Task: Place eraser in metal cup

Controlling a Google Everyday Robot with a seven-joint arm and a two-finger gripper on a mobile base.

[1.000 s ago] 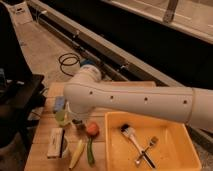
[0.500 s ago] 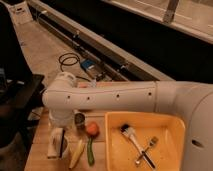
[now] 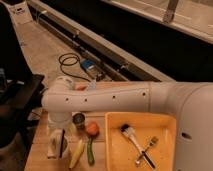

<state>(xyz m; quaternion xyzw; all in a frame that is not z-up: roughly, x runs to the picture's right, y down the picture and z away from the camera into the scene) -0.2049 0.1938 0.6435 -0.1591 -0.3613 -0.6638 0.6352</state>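
The eraser (image 3: 57, 143), a pale block with a dark stripe along one side, lies at the table's left front. The metal cup (image 3: 79, 120), small and shiny grey, stands just to its upper right, partly under my arm. My white arm (image 3: 100, 99) reaches from the right across the table and bends down at its left end, right above the eraser. The gripper hangs below that bend, pale and blurred in this view.
A yellow tray (image 3: 165, 152) at the right front holds a brush (image 3: 129, 134) and a fork (image 3: 147, 150). An orange fruit (image 3: 91, 129), a banana (image 3: 77, 153) and a green vegetable (image 3: 90, 151) lie between tray and eraser. A black chair (image 3: 20, 100) stands left of the table.
The arm's bend has swung left and a little lower, from above the metal cup to above the eraser. The eraser, cup and tray have stayed where they were.
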